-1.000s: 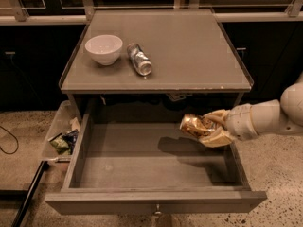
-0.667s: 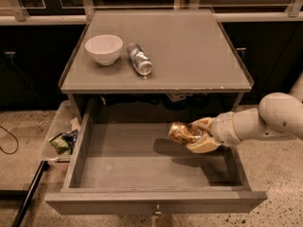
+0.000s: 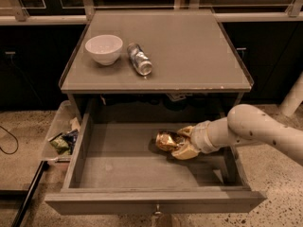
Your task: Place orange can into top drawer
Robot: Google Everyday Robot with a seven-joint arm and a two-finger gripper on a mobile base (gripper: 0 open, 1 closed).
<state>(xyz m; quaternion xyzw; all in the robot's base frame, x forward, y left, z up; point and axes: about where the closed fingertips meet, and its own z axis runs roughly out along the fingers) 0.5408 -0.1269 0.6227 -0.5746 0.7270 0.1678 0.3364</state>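
The top drawer (image 3: 142, 200) is pulled fully open below the grey tabletop. The orange can (image 3: 166, 140), shiny gold-orange and dented, lies on its side low inside the drawer, right of centre. My gripper (image 3: 183, 143) reaches in from the right on a white arm and is shut on the orange can, one finger above it and one below. The can is at or just above the drawer floor; I cannot tell whether it touches.
A white bowl (image 3: 103, 48) and a silver-grey can (image 3: 140, 59) lying on its side sit on the tabletop (image 3: 189, 51). A clear bin (image 3: 61, 134) with wrappers stands on the floor left of the drawer. Dark cabinets run behind.
My gripper has carried the orange can leftwards and lower into the drawer. The bowl and silver can have not moved.
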